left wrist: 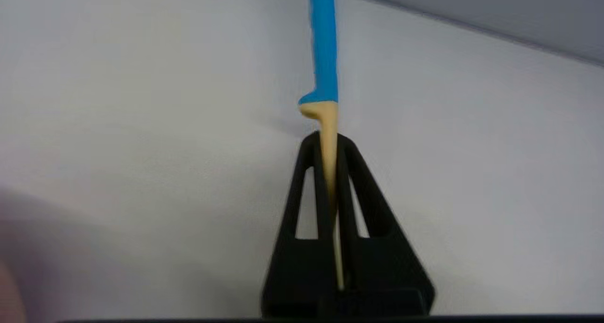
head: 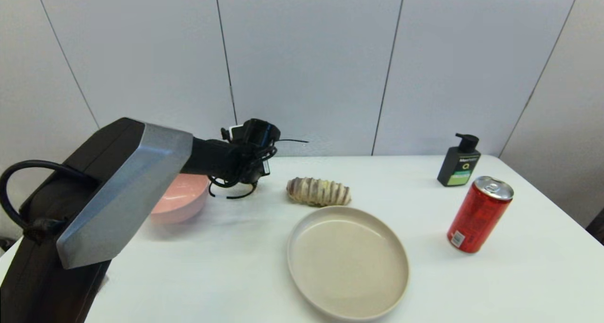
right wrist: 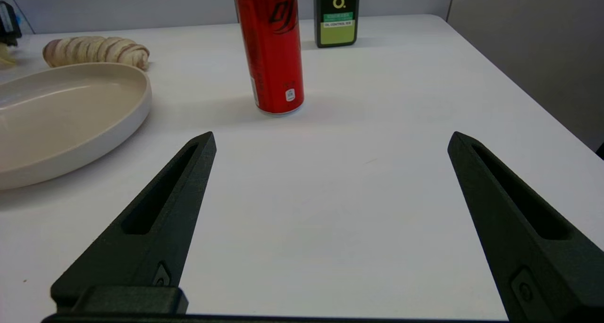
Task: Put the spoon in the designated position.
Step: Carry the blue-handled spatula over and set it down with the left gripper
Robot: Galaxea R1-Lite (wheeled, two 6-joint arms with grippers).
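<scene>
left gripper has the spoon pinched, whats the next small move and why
Probably move the left gripper over the pink bowl before letting go. Its fingers are shut on the spoon at the yellow neck, with the blue handle sticking out past the tips, and it seems to hang above the surface beside the pink bowl. The right gripper sits idle, open.

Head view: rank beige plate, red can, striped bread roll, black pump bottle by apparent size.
1. Round beige plate, clearly largest.
2. Red soda can.
3. Brown-striped bread roll, close to the can, and farther back, so unsure.
4. Black pump bottle with green label, smallest, but farthest from the camera.
</scene>
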